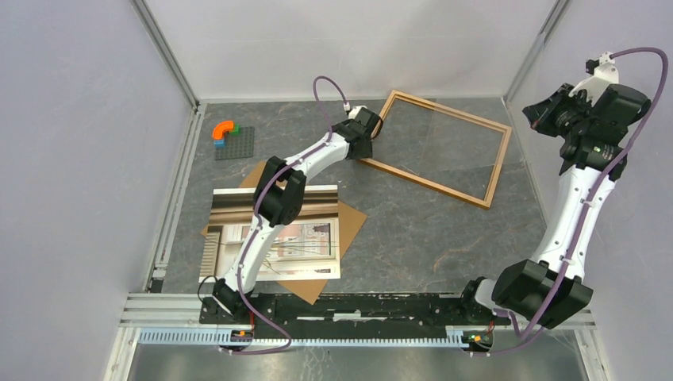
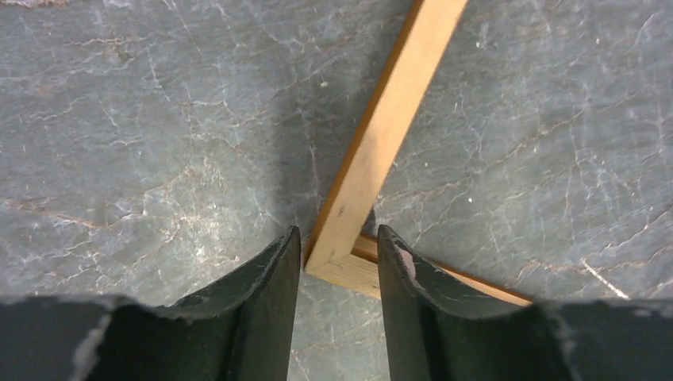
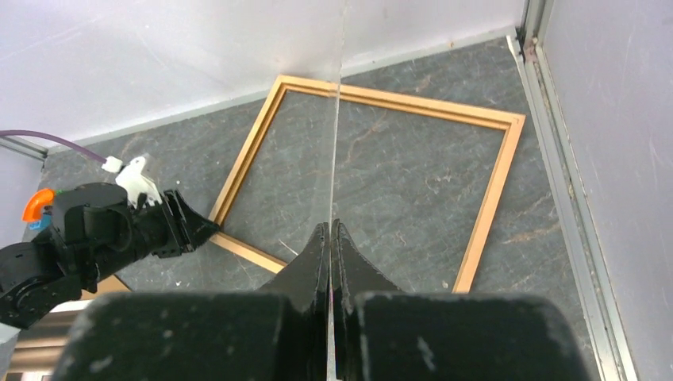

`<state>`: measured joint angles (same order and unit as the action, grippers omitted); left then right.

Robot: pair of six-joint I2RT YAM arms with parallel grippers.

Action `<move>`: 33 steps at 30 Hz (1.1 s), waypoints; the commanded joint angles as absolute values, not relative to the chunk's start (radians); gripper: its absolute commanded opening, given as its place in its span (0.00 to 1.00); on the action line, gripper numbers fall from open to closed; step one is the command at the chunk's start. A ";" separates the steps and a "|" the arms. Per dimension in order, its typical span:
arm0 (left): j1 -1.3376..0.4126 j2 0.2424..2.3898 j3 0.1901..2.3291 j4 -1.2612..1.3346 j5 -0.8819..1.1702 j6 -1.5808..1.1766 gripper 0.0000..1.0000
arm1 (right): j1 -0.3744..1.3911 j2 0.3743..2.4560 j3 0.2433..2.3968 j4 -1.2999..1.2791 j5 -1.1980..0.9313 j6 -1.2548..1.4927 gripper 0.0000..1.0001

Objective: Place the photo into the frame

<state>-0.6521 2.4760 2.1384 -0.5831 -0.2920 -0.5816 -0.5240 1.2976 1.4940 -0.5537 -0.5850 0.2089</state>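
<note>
Lying flat on the grey marbled bench (image 1: 413, 238), the frame (image 3: 490, 198) is found towards the far right of the surface, turned at an angle to the bench edges, with bare bench seen through its opening. Its near-left corner is straddled by the left gripper (image 2: 338, 232): the 2 dark fingers (image 2: 266, 286) are set narrowly apart, 1 on each side of the corner and just beside the wood, and no firm clamp on the moulding can be made out. The right gripper (image 3: 330, 230) is held high above the right side of the bench, with its jaws pressed together on a thin clear pane (image 3: 337, 119), which is seen edge-on in the right wrist view as a fine line running up over the frame. The photo (image 1: 309, 238) is laid face up at the near left of the bench, on a brown backing board (image 1: 351, 221) whose corners stick out beyond it. The photo is partly covered from above by the left arm and is well apart from the frame. A dark studded baseplate (image 1: 236, 144) carrying orange and blue bricks (image 1: 224, 129) is placed at the far left of the bench.
</note>
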 commanded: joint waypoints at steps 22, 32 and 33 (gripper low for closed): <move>-0.698 2.092 1.651 -0.730 -0.120 -0.589 0.48 | -0.272 1.395 1.862 -0.505 -0.665 0.427 0.00; -0.566 1.548 1.454 -0.743 -0.230 -0.517 0.79 | -0.015 1.426 1.816 -0.235 -0.623 0.722 0.00; -0.554 1.476 1.437 -0.737 -0.260 -0.505 0.81 | -0.006 1.423 1.783 -0.193 -0.617 0.763 0.00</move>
<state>-0.6197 1.7744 1.4914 -0.7609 -0.1478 -0.5701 -0.0578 1.4384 1.8084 -0.4267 -0.6441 0.5797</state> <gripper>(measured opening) 0.771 0.006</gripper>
